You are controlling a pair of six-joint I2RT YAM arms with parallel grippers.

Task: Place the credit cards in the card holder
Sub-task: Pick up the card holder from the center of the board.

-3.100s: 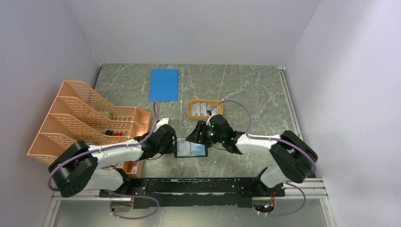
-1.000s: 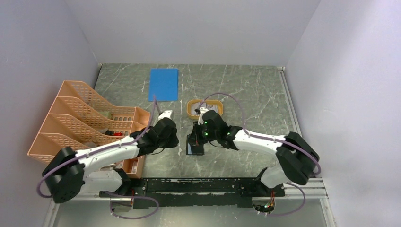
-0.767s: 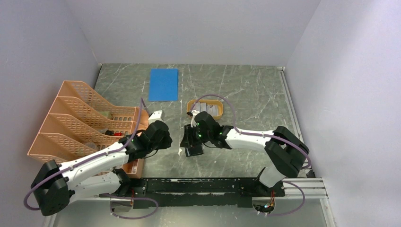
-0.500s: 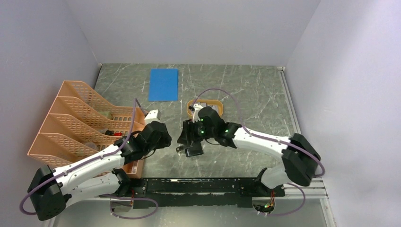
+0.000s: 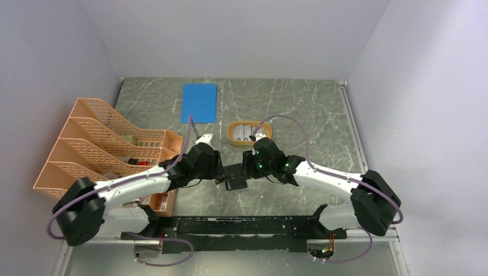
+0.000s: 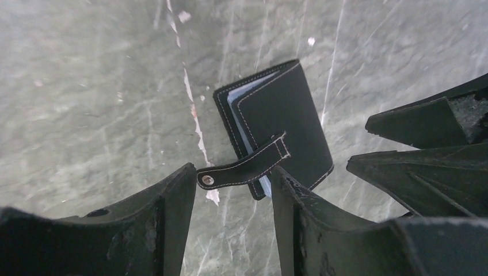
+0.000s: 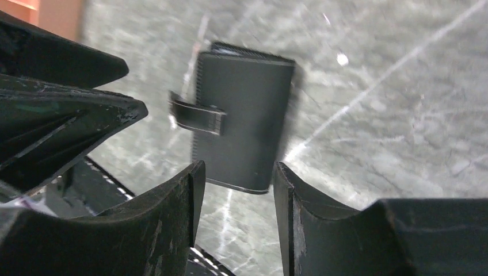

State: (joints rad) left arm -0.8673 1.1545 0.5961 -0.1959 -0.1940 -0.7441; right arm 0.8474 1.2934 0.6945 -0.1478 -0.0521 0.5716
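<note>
- Since half a second ago the left arm has swung back in, so both arms now crowd the card holder (image 6: 285,121), which lay open flat three seconds ago and is folded shut now.
- left fingers (image 6: 172,201): spread fairly wide, gripping nothing. The loose end of the snap tab (image 6: 244,167) pokes into the gap between the tips.
- right fingers (image 7: 178,201): also spread, nothing held, with the holder's near edge just past the tips.
- From above, the two sets of fingers sit at 9 and 3 o'clock of the holder, very near each other.
- Orange tray (image 5: 230,133) with pale credit cards (image 5: 247,131) is at 12 o'clock, blue sheet (image 5: 199,103) at 11, file rack (image 5: 98,144) at 9.
- Holder lies flat on the bench (image 5: 299,115), black with pale stitching, tab unsnapped, and a bluish edge showing between the covers.
</note>
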